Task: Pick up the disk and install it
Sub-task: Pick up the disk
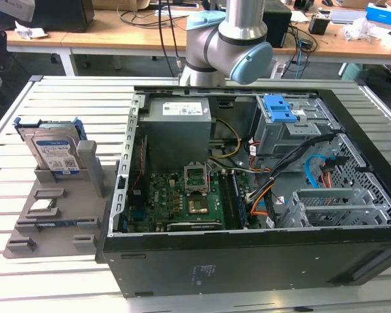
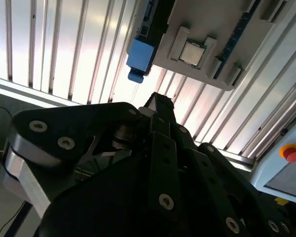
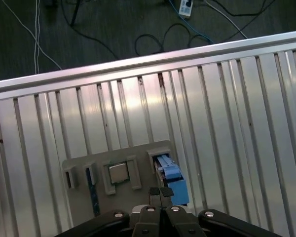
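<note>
- I'm working over a table (image 1: 52,111) made of long silver metal slats with narrow grooves between them.
- In the first wrist view its outer edge is a plain metal rail (image 3: 153,59) running across the slat ends.
- A grey holder plate (image 1: 52,242) lies flat on the slats toward the exterior view's left, with raised pockets and posts on its top. I also see it in both wrist views.
- A black computer case (image 1: 247,267) rests on the table just beside the plate, on the exterior view's right. Its open side faces up, and it covers most of the surface.
</note>
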Motion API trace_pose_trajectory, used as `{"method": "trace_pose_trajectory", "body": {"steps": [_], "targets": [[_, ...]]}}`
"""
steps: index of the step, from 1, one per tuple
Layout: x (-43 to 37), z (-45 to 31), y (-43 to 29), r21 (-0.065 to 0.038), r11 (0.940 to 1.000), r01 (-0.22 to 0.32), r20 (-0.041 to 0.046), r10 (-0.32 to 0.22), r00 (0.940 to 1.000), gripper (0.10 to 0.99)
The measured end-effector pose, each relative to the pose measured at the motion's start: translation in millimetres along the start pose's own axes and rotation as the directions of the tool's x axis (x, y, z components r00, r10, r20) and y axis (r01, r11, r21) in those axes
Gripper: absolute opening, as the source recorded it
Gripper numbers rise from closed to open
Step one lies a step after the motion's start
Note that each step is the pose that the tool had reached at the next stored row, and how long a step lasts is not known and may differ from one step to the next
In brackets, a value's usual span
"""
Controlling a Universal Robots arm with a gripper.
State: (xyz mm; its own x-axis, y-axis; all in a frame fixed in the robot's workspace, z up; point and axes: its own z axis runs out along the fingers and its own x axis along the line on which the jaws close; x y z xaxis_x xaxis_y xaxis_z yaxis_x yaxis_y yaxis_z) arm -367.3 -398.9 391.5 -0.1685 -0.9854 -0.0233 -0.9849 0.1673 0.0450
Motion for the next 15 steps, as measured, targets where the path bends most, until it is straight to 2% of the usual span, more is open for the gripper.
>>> {"method": "trace_pose_trajectory", "body": {"steps": [4, 11, 12, 13, 15], "targets": [[0.0, 0.0, 0.0, -0.001, 0.9992, 0.041, -0.0018, -0.041, 0.9992, 0.106], [0.0, 0.0, 0.0, -0.001, 0.9991, 0.042, -0.0019, -0.042, 0.9991, 0.114], [0.0, 0.0, 0.0, -0.001, 0.9991, 0.042, -0.0019, -0.042, 0.9991, 0.169], [0.0, 0.0, 0.0, -0.001, 0.9991, 0.042, -0.0019, -0.042, 0.9991, 0.169], [0.0, 0.0, 0.0, -0.001, 0.9991, 0.042, -0.0019, -0.042, 0.9991, 0.294]]}}
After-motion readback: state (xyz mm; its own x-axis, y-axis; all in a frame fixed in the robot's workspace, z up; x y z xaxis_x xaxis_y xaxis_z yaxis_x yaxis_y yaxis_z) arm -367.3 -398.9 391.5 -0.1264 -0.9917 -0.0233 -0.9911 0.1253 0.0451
